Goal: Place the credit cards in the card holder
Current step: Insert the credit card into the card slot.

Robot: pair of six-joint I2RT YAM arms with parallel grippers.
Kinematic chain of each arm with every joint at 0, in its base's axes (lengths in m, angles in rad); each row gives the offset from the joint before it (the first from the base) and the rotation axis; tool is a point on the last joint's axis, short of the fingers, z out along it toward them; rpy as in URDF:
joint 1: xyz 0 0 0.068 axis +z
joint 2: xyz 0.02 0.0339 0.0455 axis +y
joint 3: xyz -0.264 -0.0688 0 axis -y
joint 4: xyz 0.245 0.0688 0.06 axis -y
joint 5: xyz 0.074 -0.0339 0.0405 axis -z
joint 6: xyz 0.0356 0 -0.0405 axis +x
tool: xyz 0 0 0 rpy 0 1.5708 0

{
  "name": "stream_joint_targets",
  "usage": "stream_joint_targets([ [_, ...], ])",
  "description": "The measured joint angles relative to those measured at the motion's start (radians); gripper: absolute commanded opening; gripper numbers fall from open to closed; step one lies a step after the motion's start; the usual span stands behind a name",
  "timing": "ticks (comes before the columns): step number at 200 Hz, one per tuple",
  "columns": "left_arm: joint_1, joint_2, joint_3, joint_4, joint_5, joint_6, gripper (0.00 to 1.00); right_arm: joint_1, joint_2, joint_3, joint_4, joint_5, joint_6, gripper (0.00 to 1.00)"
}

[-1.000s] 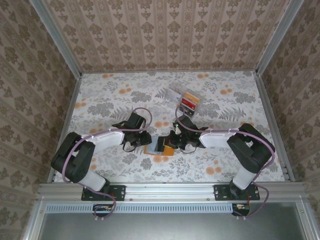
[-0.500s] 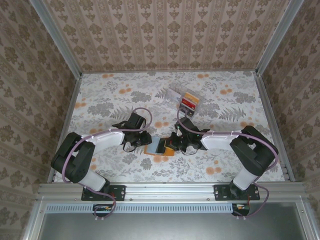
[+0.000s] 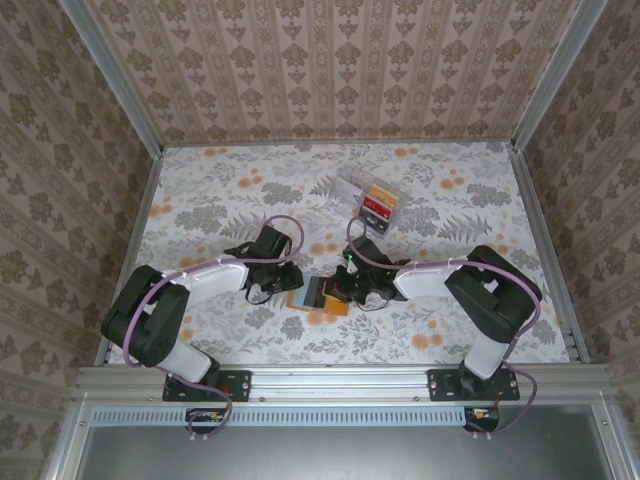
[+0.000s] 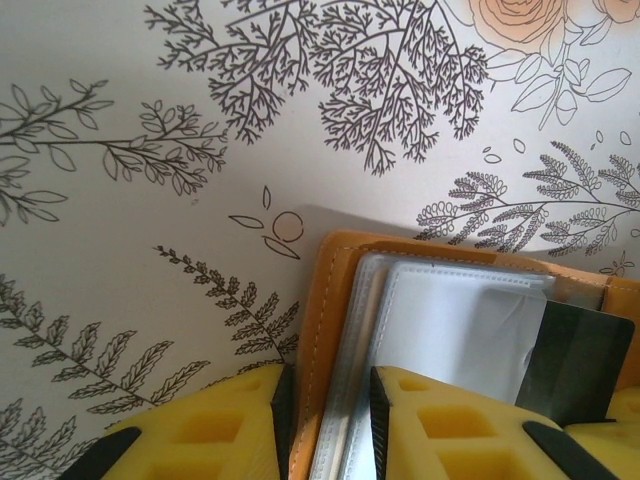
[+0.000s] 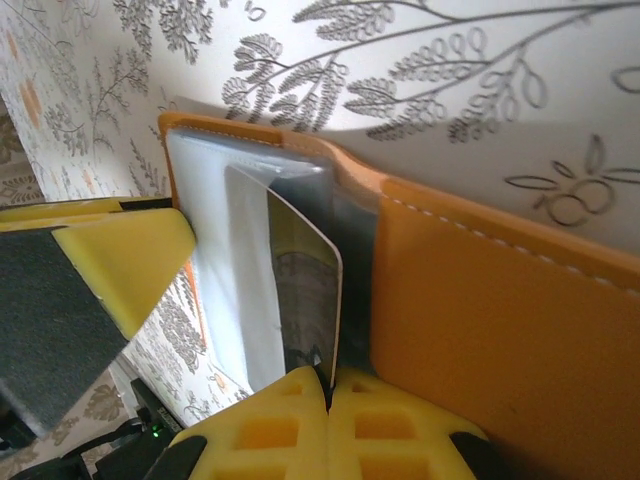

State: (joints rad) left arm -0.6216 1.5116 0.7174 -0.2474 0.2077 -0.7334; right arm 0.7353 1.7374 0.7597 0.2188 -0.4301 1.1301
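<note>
Your card holder [image 3: 310,297] lies open on the table [image 3: 200,200], near its front edge and between the two arms. Your left gripper [image 4: 325,405] is closed down to a narrow gap, over the holder's orange cover edge and the clear sleeves [image 4: 440,320]. Your right gripper [image 5: 328,395] has its pads pressed together on a dark card [image 5: 305,300], which stands edge-on against those sleeves. Whether the card sits inside a slot cannot be told. Well behind, a clear box [image 3: 352,186] holds red and orange cards [image 3: 378,202]
</note>
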Motion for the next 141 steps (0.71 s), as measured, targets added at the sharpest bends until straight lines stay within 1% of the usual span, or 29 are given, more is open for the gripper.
stream_joint_targets([
  [49,0.0,0.0,-0.002,-0.001,-0.004,0.0,0.31,0.009,0.046,0.049,0.002,-0.015,0.0,0.03],
  [83,0.0,-0.002,-0.003,-0.004,-0.015,0.0,0.32,0.012,0.074,0.087,-0.004,-0.029,-0.001,0.07],
  [100,0.0,-0.004,-0.003,-0.005,-0.02,0.0,0.33,0.012,0.076,0.099,-0.018,-0.034,-0.005,0.12],
  [113,0.0,-0.006,-0.003,-0.007,-0.021,0.0,0.33,0.012,0.076,0.112,-0.044,-0.033,-0.018,0.19],
  [141,-0.002,-0.011,-0.004,-0.008,-0.02,-0.005,0.33,0.016,0.074,0.133,-0.13,-0.005,-0.058,0.24],
])
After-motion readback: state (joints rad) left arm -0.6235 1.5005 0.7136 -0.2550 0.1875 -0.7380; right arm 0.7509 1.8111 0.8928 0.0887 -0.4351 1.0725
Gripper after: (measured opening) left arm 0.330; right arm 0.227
